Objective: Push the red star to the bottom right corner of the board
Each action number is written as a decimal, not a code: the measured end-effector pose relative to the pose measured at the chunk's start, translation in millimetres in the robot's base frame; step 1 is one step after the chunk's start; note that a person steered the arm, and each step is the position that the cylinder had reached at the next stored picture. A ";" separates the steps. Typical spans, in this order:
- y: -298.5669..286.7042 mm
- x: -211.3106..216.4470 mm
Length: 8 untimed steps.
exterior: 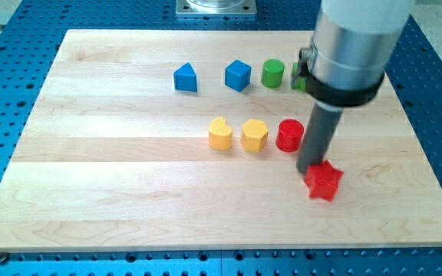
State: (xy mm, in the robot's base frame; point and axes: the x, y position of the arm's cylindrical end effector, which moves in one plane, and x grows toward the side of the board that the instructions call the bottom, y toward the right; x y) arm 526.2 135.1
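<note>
While the wooden board lies on a blue perforated table, its upper row runs blue wedge-like block, blue cube, green cylinder; below sit a yellow heart, another yellow block, a red cylinder. The rod's tip, holding nothing, touches the red star at its upper left, right of centre.

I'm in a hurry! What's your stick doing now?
My tip: no gripper, holding nothing, touching the red star at its upper-left edge.

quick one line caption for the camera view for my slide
My tip touches the red star's upper-left edge on the wooden board, right of the yellow blocks.
</note>
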 end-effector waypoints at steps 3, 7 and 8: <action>-55.7 1.2; -19.4 32.6; 4.9 32.6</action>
State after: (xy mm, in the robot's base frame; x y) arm 558.9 140.1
